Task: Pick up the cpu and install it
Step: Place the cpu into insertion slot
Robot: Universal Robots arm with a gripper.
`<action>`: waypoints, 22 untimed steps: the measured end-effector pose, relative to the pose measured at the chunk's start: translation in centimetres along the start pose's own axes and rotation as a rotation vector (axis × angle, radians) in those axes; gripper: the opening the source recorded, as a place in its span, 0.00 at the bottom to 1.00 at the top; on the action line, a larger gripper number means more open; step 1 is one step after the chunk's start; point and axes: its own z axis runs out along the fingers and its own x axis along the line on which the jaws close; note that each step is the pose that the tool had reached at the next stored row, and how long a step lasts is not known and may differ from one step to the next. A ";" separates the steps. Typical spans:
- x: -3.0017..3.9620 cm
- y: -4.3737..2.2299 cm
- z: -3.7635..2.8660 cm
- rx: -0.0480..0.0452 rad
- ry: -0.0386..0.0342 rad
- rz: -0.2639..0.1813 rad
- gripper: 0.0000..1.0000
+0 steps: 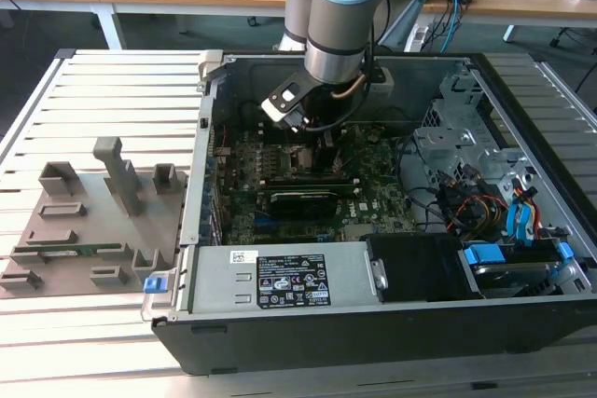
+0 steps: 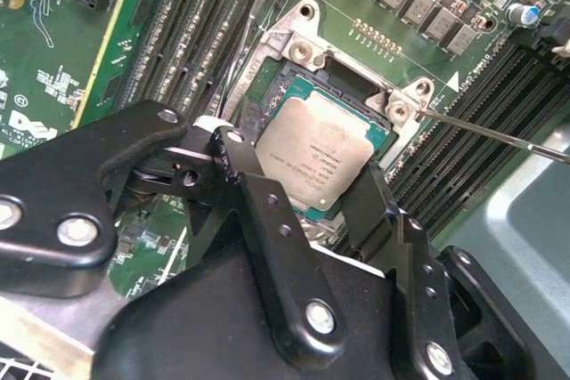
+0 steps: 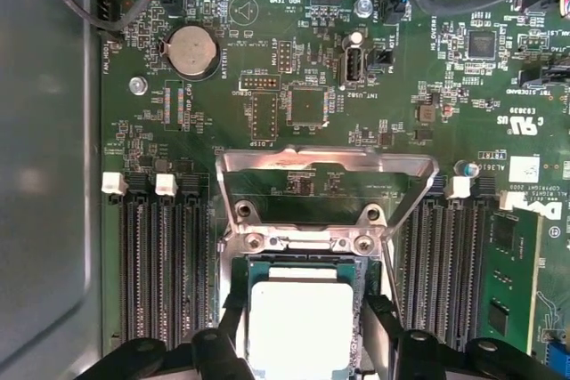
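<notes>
The cpu (image 2: 325, 144), a flat square chip with a dull silvery top and a thin teal rim, lies level in the motherboard's socket (image 2: 303, 46). My gripper (image 2: 307, 189) is low over it, one black finger (image 2: 245, 166) at each side of the chip, not yet shut on it. In the first wrist view the cpu (image 3: 298, 309) sits between the same fingers (image 3: 383, 318), with the gripper (image 3: 303, 331) straddling it. The socket's metal load plate (image 3: 325, 162) is swung open beyond the chip. In the exterior view the gripper (image 1: 312, 142) reaches down into the open computer case (image 1: 373, 277).
Memory slots (image 3: 160, 264) flank the socket on both sides. A thin metal lever (image 2: 499, 135) juts out beside the socket. A long black card (image 1: 303, 195) lies across the board. Cables and drive bays (image 1: 494, 221) crowd the exterior view's right. A grey fixture tray (image 1: 93, 221) sits outside the case.
</notes>
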 end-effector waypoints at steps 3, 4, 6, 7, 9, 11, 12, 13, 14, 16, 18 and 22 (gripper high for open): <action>-0.25 -0.01 0.00 0.0000 -0.0003 0.000 0.62; -0.25 0.00 0.00 0.0001 -0.0004 0.000 0.62; -0.26 -0.01 0.00 0.0001 -0.0004 0.000 0.62; -0.26 -0.01 0.00 0.0000 -0.0004 0.000 0.62; -0.29 -0.02 -0.26 0.0000 -0.0014 0.000 0.62; -0.28 -0.04 -0.84 0.0001 -0.0006 0.000 0.62; -0.27 -0.04 -0.88 0.0000 -0.0003 0.000 0.62; -0.27 -0.04 -0.88 -0.0001 -0.0002 0.000 0.62; -0.27 -0.04 -0.89 -0.0001 -0.0002 0.000 0.62; -0.21 -0.06 -1.14 0.0001 -0.0004 0.000 0.62; 0.32 -0.05 -1.21 0.0000 0.0019 0.000 0.62; 1.05 -0.09 -2.51 0.0000 0.0029 0.000 0.48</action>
